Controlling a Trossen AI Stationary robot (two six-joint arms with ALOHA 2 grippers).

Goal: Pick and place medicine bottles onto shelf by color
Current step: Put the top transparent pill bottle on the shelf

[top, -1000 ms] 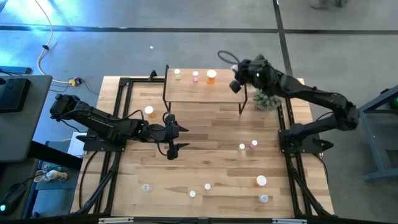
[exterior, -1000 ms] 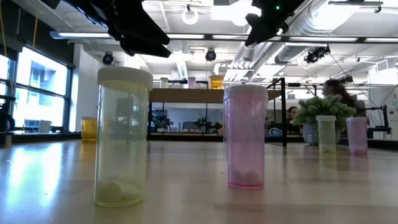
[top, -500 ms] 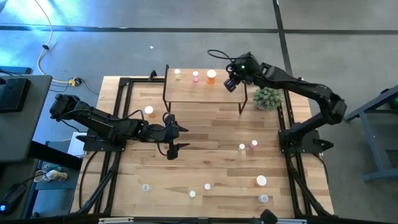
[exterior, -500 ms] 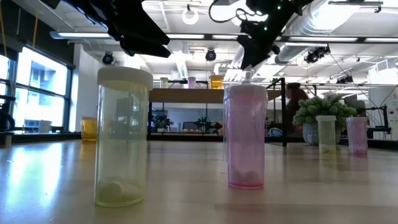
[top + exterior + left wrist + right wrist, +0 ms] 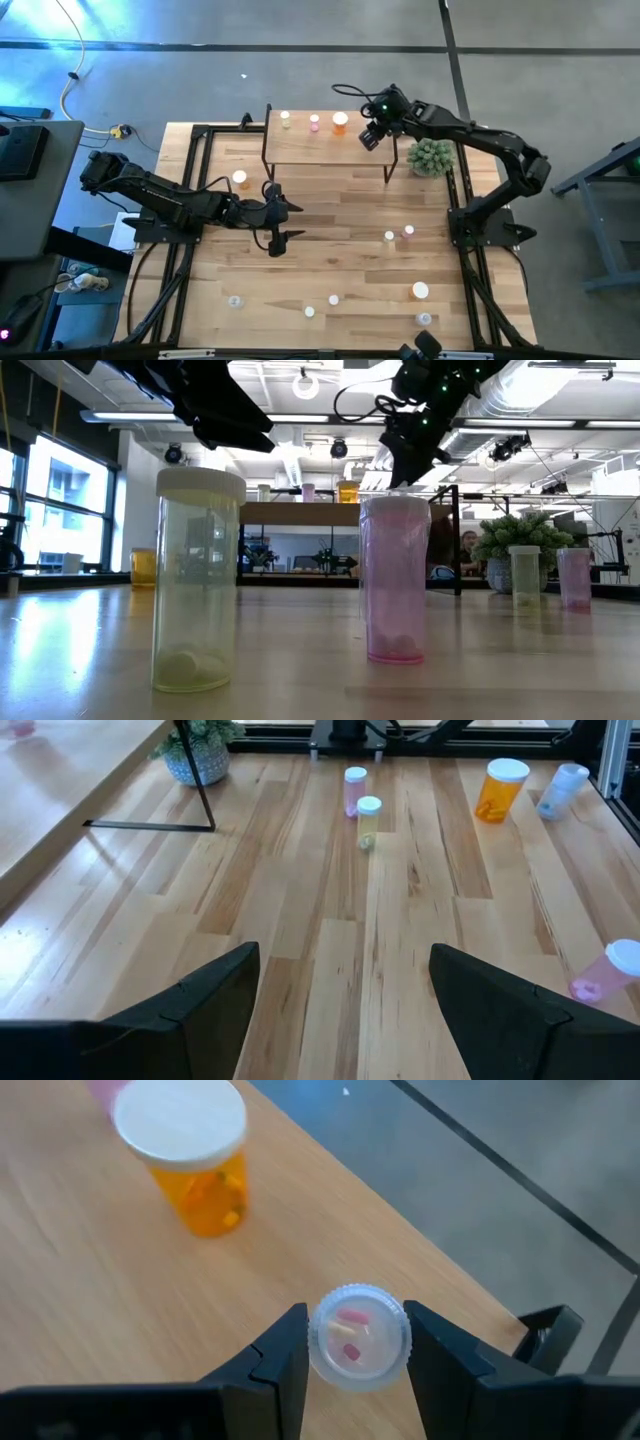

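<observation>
The shelf (image 5: 325, 150) stands at the table's far middle. On it are a yellowish bottle (image 5: 285, 119), a pink one (image 5: 314, 122) and an orange one (image 5: 340, 122). My right gripper (image 5: 370, 137) hovers over the shelf's right end, shut on a clear bottle (image 5: 358, 1338) with pills inside. In the right wrist view the orange bottle (image 5: 190, 1165) stands just beyond it on the shelf board (image 5: 90, 1290). My left gripper (image 5: 277, 215) waits open above the table's middle left, with nothing between its fingers (image 5: 200, 1000). My right gripper pinches the clear bottle's round wall (image 5: 314, 1342) between its two fingers, one on each side. The fingers slant down from the table's right toward the shelf. The bottle's ridged round end faces the wrist camera, and the bottle is clear of the shelf board.
Loose bottles stand on the table: an orange one (image 5: 240, 178) left of the shelf, a yellowish and pink pair (image 5: 400, 234) at the right, and several near the front edge (image 5: 334, 299). A small potted plant (image 5: 430, 157) stands right of the shelf. Black frame rails (image 5: 190, 200) run along both sides.
My right gripper has swung toward the table's left, over the shelf's right end, and sunk toward the board. It has tipped further downward. The clear bottle has stayed in its hold.
</observation>
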